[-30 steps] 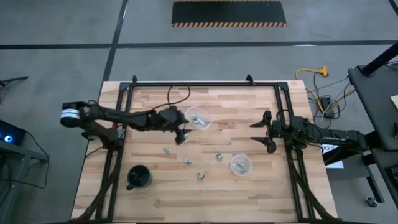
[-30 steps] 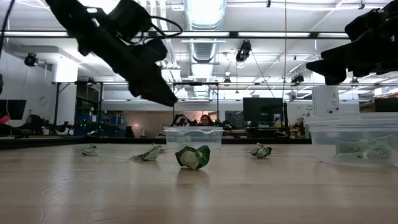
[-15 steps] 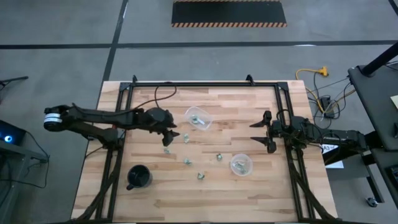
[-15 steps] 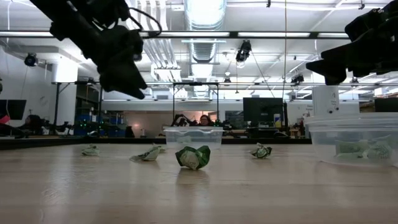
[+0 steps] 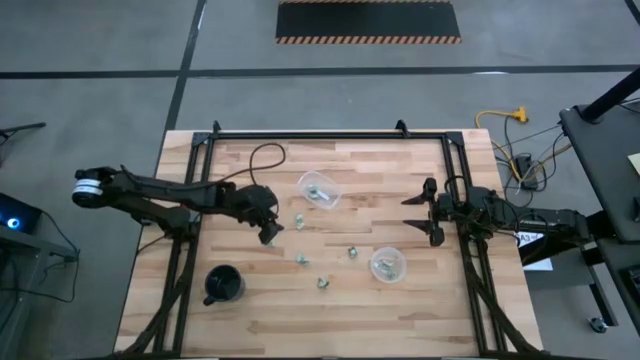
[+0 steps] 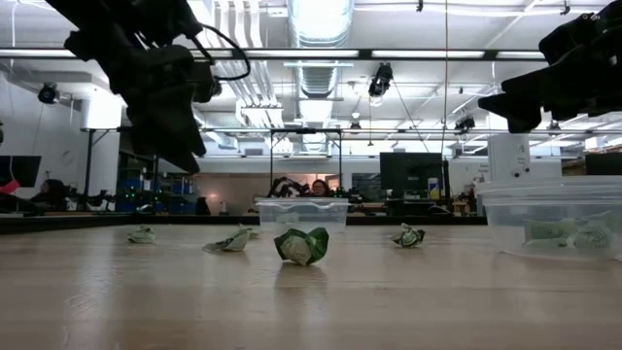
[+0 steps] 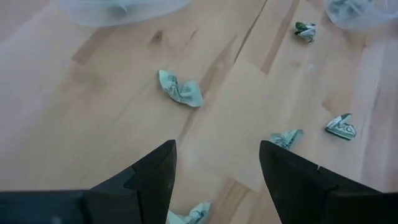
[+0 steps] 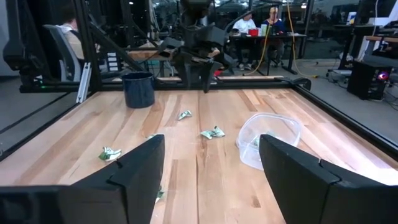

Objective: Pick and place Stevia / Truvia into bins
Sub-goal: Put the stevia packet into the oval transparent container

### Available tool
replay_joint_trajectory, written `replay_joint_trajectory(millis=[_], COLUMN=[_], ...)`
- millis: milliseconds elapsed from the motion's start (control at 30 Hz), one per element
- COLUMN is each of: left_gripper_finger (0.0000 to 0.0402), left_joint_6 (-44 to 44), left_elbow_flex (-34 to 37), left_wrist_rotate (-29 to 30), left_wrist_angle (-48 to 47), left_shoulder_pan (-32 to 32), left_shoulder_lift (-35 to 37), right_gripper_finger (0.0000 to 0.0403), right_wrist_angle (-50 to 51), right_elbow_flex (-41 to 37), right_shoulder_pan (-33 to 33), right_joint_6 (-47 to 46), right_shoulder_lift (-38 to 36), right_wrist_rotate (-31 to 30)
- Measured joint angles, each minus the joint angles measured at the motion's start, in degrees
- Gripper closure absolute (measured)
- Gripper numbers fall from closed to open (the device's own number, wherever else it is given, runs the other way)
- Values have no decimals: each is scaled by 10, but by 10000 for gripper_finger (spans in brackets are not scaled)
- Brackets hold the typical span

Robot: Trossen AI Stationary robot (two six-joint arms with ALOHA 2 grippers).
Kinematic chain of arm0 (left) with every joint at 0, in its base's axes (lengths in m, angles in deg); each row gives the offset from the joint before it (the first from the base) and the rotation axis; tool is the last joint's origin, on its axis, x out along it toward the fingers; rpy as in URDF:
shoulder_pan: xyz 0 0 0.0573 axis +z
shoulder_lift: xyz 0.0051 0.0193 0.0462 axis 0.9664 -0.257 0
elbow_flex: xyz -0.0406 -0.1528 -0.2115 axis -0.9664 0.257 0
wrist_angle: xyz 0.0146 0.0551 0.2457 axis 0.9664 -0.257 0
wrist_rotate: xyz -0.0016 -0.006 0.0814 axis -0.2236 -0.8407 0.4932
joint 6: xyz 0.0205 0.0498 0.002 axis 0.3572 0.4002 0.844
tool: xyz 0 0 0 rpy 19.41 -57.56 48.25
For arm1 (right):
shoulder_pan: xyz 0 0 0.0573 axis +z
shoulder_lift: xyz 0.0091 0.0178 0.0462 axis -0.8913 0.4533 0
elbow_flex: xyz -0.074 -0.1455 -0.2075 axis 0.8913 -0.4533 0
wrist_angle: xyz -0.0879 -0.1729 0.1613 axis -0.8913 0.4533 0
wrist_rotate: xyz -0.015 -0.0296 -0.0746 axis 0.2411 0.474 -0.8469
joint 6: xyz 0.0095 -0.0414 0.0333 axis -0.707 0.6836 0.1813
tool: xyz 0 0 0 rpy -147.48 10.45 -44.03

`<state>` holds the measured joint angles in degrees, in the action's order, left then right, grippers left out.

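Several crumpled green-and-white Stevia / Truvia packets (image 5: 299, 218) lie loose on the wooden table (image 5: 240, 320), among them one at mid-table (image 7: 180, 90) and another (image 7: 286, 138). One clear bin (image 5: 320, 190) stands farther back with packets in it. The second bin (image 5: 387, 264), also with packets inside, stands nearer and to the right. My left gripper (image 5: 270, 232) hangs open above the table, slanting down; a packet (image 7: 189, 216) lies on the wood below and between its fingers, untouched. My right gripper (image 5: 418, 213) waits open and level at the right side.
A black mug (image 5: 222, 285) stands near the table's front left. A black frame rail (image 5: 330, 135) runs along the far edge, with side rails left and right. People sit at desks in the room beyond the table (image 8: 249, 25).
My left gripper has drawn away from the far bin toward the table's left edge and a little toward the near edge. Its wrist has rolled and its fingers have stayed open. The packet it was covering beside the far bin now shows, and no packet or bin has moved.
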<state>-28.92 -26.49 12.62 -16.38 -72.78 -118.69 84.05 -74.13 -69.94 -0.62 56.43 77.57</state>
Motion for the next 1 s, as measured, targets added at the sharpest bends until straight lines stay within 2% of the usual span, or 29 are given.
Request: replay_joint_trajectory(millis=[200, 333, 467, 700, 833, 1000], left_gripper_finger=[188, 188, 188, 188, 188, 188], left_joint_6=[1, 67, 69, -37, -86, -140], left_elbow_flex=[-3, -4, -4, -13, -24, -47], left_wrist_rotate=[0, -1, -1, -28, 30, 82], left_wrist_angle=[-4, 0, 12, -4, -5, -89], left_shoulder_pan=[-12, -13, -13, -13, -23, -41], left_shoulder_lift=[5, 8, 7, 6, 7, -4], right_gripper_finger=[147, 150, 151, 148, 152, 153], right_wrist_angle=[0, 0, 0, 0, 0, 0], right_elbow_flex=[0, 0, 0, 0, 0, 0], right_shoulder_pan=[0, 0, 0, 0, 0, 0], right_joint_6=[0, 0, 0, 0, 0, 0], right_shoulder_lift=[0, 0, 0, 0, 0, 0], right_wrist_rotate=[0, 0, 0, 0, 0, 0])
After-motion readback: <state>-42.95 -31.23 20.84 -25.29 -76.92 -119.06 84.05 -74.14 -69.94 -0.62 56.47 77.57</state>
